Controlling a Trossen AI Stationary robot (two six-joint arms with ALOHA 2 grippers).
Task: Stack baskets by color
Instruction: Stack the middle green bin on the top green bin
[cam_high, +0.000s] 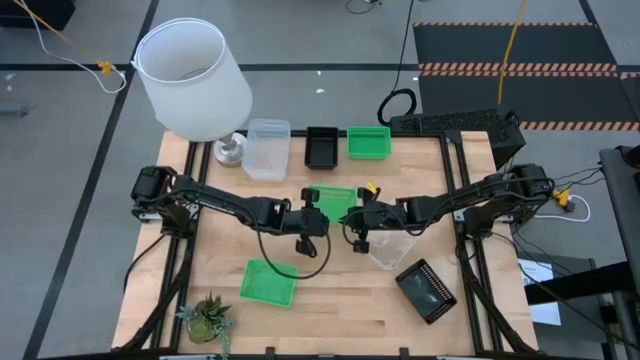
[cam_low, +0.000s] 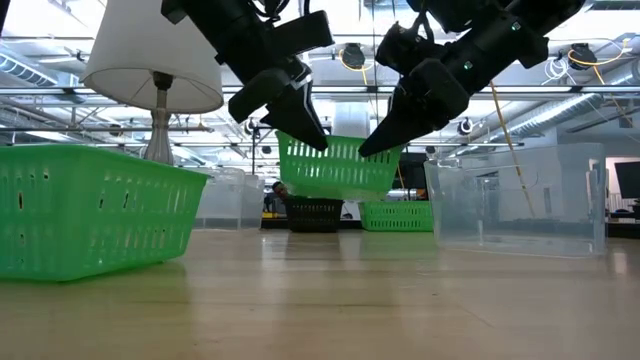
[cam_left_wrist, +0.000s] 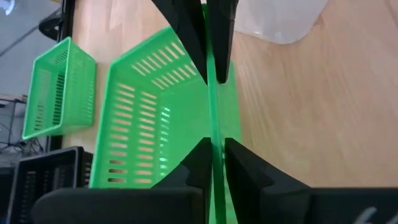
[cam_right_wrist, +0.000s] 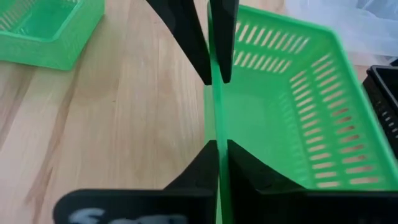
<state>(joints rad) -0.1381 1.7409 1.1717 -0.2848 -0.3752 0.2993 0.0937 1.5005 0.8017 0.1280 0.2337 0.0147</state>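
A bright green basket (cam_high: 333, 200) hangs over the middle of the table, clear of the wood in the low view (cam_low: 335, 168). My left gripper (cam_high: 320, 213) comes at it from the table's left and my right gripper (cam_high: 353, 215) from the right, and both are shut on its near long wall. Each wrist view shows the other arm's fingers farther along that same wall. Another green basket (cam_high: 268, 283) rests flat on the table near the front left, and a third one (cam_high: 368, 142) at the far edge. My left gripper pinches the near long wall's rim (cam_left_wrist: 216, 134) at its left end, one finger inside the basket and one outside. The fingers slant down from the table's left and lie along the wall. The basket hangs clear, opening up. My right gripper pinches the same wall's rim (cam_right_wrist: 218, 124) at its right end, one finger inside and one outside. Its fingers slant down from the table's right, along the wall, tips facing the left gripper's. The basket is lifted clear, slightly tilted.
At the far edge stand a clear basket (cam_high: 267, 148), a black basket (cam_high: 321, 147) and a white lamp (cam_high: 192, 78). Another clear basket (cam_high: 392, 248) and a black basket (cam_high: 427, 290) lie at the near right. A small potted plant (cam_high: 208, 320) stands at the near left corner.
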